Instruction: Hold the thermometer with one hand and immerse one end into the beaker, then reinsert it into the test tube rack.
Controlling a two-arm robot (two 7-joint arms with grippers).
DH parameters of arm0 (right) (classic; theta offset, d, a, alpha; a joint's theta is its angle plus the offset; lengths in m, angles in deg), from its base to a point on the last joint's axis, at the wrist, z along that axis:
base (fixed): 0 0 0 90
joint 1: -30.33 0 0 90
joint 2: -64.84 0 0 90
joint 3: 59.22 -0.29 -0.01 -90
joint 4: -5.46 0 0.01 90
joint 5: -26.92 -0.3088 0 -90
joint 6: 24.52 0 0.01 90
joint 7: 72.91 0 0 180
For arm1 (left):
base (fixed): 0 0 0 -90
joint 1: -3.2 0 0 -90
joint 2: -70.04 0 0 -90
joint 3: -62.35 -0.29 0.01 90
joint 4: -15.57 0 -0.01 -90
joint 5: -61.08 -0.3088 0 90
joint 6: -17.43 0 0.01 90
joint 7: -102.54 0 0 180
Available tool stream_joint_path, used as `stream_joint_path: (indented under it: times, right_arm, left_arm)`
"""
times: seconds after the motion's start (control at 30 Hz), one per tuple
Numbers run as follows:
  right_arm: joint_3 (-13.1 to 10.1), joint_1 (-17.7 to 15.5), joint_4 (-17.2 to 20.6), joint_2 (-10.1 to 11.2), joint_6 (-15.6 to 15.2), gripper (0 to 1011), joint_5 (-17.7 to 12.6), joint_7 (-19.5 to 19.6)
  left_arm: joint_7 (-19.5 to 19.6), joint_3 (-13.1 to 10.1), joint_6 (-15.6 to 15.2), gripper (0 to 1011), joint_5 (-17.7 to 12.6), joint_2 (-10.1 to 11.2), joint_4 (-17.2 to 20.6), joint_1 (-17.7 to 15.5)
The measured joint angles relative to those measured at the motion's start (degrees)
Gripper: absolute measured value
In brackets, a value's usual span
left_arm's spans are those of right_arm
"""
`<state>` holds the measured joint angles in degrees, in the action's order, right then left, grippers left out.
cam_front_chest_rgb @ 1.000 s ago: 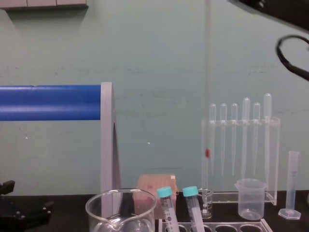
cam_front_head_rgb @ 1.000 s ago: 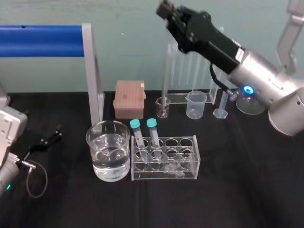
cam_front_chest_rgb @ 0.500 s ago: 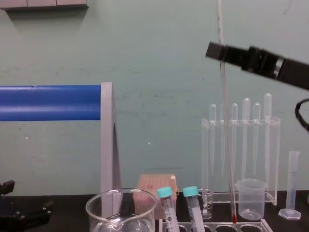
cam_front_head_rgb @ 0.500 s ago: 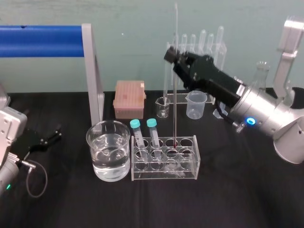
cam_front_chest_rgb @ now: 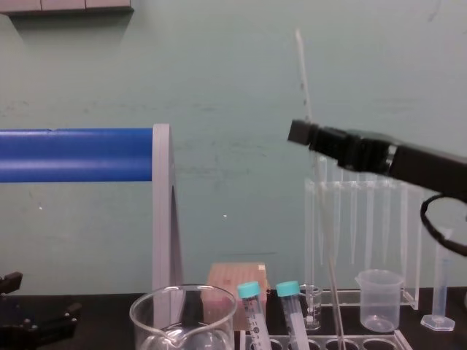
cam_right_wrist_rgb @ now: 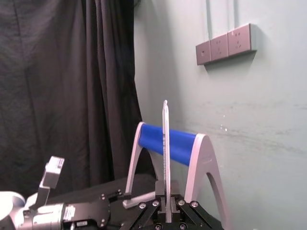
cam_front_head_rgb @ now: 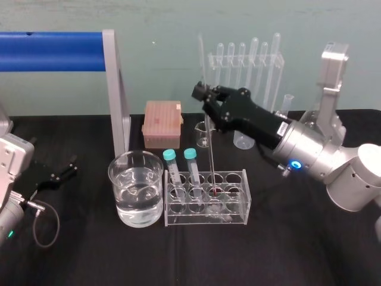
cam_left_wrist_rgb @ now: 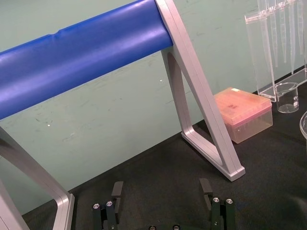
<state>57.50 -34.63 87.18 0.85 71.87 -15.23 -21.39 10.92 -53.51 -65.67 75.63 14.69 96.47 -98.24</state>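
Note:
My right gripper is shut on the thermometer, a long thin glass rod that leans slightly. The rod's lower, red-tipped end sits in a middle hole of the test tube rack, and its top rises well above the fingers. In the right wrist view the thermometer stands up from between the closed fingers. The wide glass beaker, holding water, stands just left of the rack. My left gripper rests open on the table at the far left, its fingers spread apart.
Two teal-capped tubes lean in the rack's left holes. Behind it stand a pink tip box, a small glass beaker and a clear pipette stand. A blue bar on a grey frame crosses the back left.
My right gripper has come down and to the left with the thermometer. The rod's red tip went from above the back of the table into a hole of the rack.

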Motion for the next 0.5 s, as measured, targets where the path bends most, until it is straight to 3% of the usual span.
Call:
stream_joint_path:
  times: [0.5]
  right_arm:
    - [2.15, 1.48, -5.8, -2.2, 2.74, 56, 5.29, -1.85]
  left_arm:
    - [0.0, 0.0, 0.0, 1009, 0.0, 0.0, 0.0, 0.0]
